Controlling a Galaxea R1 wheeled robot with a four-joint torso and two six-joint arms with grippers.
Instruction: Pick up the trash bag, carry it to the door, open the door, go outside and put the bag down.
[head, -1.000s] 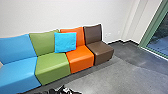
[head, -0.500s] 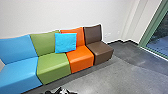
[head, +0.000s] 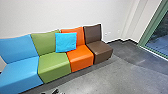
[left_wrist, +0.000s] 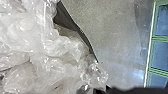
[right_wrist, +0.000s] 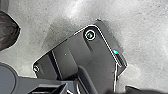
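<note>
Trash bag: the clear, crumpled trash bag (left_wrist: 27, 37) looms large and close in the left wrist view, its folds pressed together; the plastic looks whitish.
Bag's border: a dark, narrow flap (left_wrist: 75, 26) runs beside the plastic, bare floor past it; I cannot tell whether it belongs to the bag.
Left claw: I cannot tell whether the left gripper is wide or narrow, or whether it holds the bag.
Right claw: I cannot tell its state either; the right wrist view has the robot's own dark plate (right_wrist: 97, 60) over grey floor.
Seat row: four armless lounge chairs side by side along the white wall (head: 62, 12): blue (head: 20, 70), green (head: 53, 66), orange (head: 80, 56), brown (head: 101, 51).
Cushion: a turquoise cushion (head: 65, 42), upright and slightly tilted, across where the green and orange backs meet.
Row's edge: the front runs on a slant; the blue end is nearest the robot, the brown end farthest.
Open room: grey floor (head: 105, 75) lies bare in front of the orange and brown seats and on toward the glass, with a gap between the brown chair and the green frame (head: 151, 27).
Glass side: dark glass (head: 160, 37) in that frame, at the head view's right, well apart from the chairs.
Near the plate: a rounded dark-brown thing (right_wrist: 7, 31), cut off by the view; I cannot tell what it is.
</note>
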